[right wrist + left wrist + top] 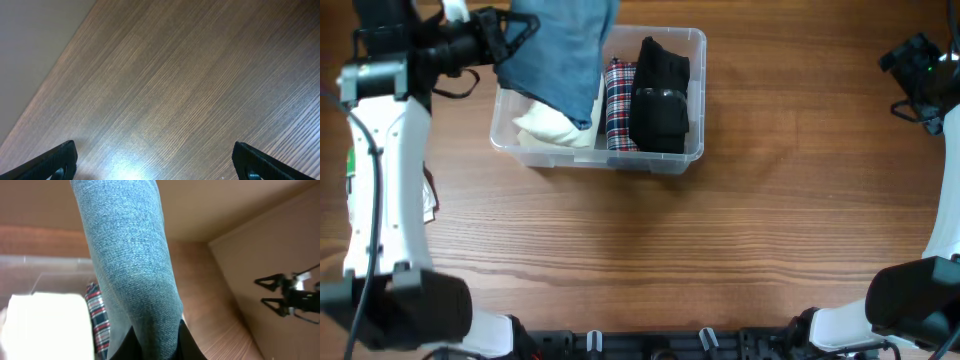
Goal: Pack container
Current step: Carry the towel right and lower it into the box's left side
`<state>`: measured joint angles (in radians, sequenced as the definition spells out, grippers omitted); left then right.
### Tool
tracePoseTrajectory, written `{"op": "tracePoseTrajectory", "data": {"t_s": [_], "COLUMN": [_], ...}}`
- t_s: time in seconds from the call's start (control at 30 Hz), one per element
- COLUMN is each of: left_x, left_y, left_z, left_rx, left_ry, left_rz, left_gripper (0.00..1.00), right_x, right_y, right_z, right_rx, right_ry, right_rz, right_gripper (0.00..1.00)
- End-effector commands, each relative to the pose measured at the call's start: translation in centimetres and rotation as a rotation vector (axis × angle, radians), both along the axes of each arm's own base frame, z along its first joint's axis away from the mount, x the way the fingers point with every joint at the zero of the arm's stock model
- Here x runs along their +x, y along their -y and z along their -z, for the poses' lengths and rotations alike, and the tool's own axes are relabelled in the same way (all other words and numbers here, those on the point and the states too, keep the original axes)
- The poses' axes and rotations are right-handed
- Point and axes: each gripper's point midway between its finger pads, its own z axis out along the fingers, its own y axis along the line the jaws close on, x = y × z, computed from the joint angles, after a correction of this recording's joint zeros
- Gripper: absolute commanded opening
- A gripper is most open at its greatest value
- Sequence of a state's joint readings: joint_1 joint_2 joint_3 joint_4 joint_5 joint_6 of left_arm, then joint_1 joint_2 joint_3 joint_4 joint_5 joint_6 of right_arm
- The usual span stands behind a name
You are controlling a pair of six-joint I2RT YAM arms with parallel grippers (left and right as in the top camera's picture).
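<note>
- Gripping a blue denim cloth [565,55], the left gripper [512,32] is clenched on one end of it, and in the left wrist view the denim [135,265] runs out from between the dark fingers [131,347].
- From overhead, the cloth spreads over the far-left corner of the container [650,163]; whether it touches the things inside, I cannot tell.
- That container, a clear plastic bin, stands near the far edge of the table [720,240], left of its middle, with its long side along that edge.
- Inside it, a white folded cloth [550,125] lies at the left end, partly under the denim.
- Just beside that, a red plaid cloth [620,105] stands as a narrow strip, touching a black cloth [660,95] that fills the right end.
- The left wrist view shows the same white cloth [47,325] and plaid strip [97,315] to the left of the denim.
- Over by the far-right corner, the right gripper [920,65] holds nothing; its jaws are spread wide.
- Its wrist camera sees only bare wood grain [175,75] between the two fingertips [60,160].
- The two grippers are well apart, with the container between them but much closer to the left one.
</note>
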<state>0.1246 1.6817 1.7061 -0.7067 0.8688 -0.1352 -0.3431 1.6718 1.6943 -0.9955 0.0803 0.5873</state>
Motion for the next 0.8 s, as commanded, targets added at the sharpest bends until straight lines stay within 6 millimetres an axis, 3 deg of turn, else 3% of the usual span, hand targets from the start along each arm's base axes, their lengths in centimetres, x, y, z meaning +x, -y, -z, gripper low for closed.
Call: {"op": "tracePoseTrajectory", "data": {"t_s": [0.0,0.17,0.33,0.47,0.5,0.57,0.63,0.77], "left_x": [1.5,2.9,3.4,3.6,3.5,3.5,3.9,4.2], "left_y": [0.7,1.7,1.6,1.6,1.7,1.7,1.7,1.4], "left_z": [3.1,8.4,11.5,11.9,12.0,12.0,11.3,9.3], "left_rx": [0.032,0.021,0.057,0.07,0.07,0.067,0.064,0.062], "left_ry": [-0.051,-0.185,-0.316,-0.348,-0.35,-0.353,-0.32,-0.248], "left_rz": [0.017,0.037,-0.06,-0.111,-0.109,-0.11,-0.11,-0.118], "left_gripper": [0.04,0.04,0.04,0.04,0.09,0.33,0.44,0.47], "right_x": [0.0,0.0,0.0,0.0,0.0,0.0,0.0,0.0], "right_y": [0.2,0.2,0.2,0.2,0.2,0.2,0.2,0.2], "right_z": [0.3,0.3,0.3,0.3,0.3,0.3,0.3,0.3], "right_rx": [-0.002,-0.002,-0.002,-0.002,-0.002,-0.002,-0.002,-0.002], "right_ry": [-0.008,-0.007,-0.008,-0.007,-0.007,-0.007,-0.008,-0.008], "right_rz": [0.021,0.021,0.021,0.021,0.021,0.021,0.021,0.021], "right_gripper": [1.0,1.0,1.0,1.0,1.0,1.0,1.0,1.0]}}
